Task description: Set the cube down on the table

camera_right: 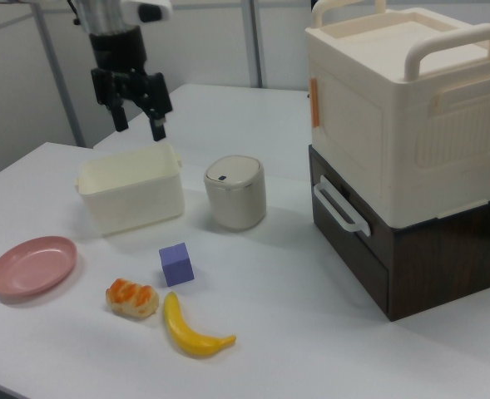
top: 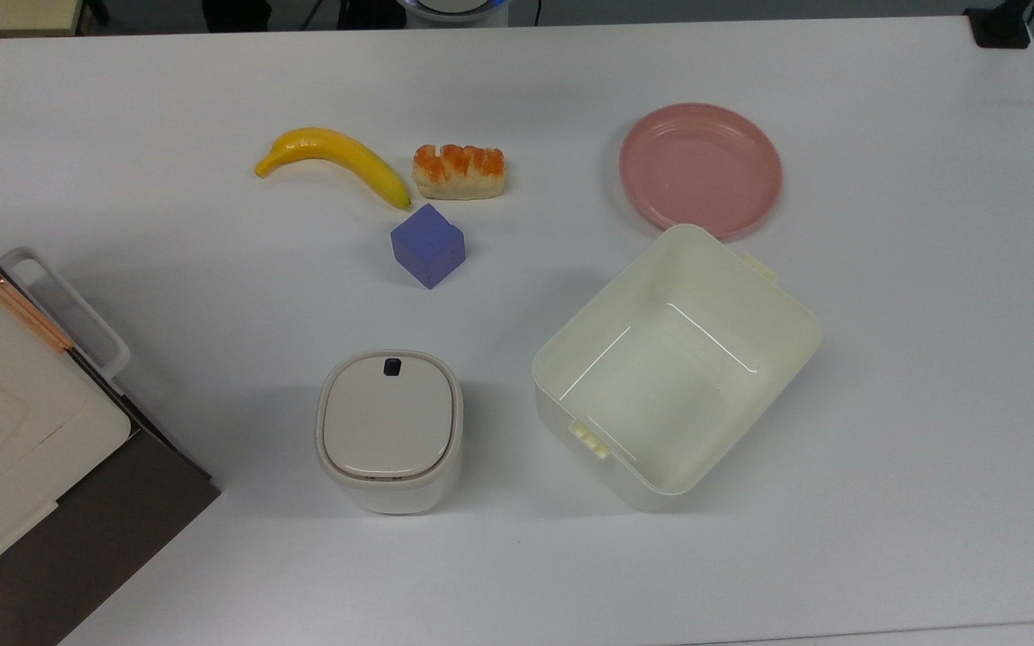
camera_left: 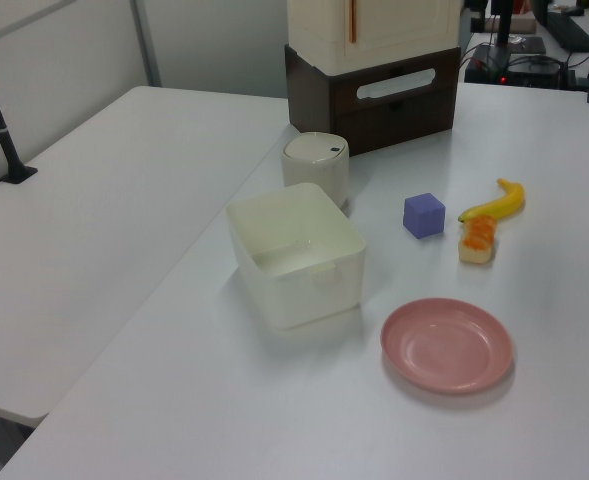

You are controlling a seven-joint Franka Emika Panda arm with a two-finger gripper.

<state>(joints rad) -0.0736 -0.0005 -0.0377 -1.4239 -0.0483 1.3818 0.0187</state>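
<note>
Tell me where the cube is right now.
The cube sits on the table near the top view's centre, just below the banana tip and the bread piece, above the lidded bin. Nothing holds it.

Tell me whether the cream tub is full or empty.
Empty. The top view looks straight into the cream tub and shows only its bare glossy floor; the cube sits outside it on the table.
</note>
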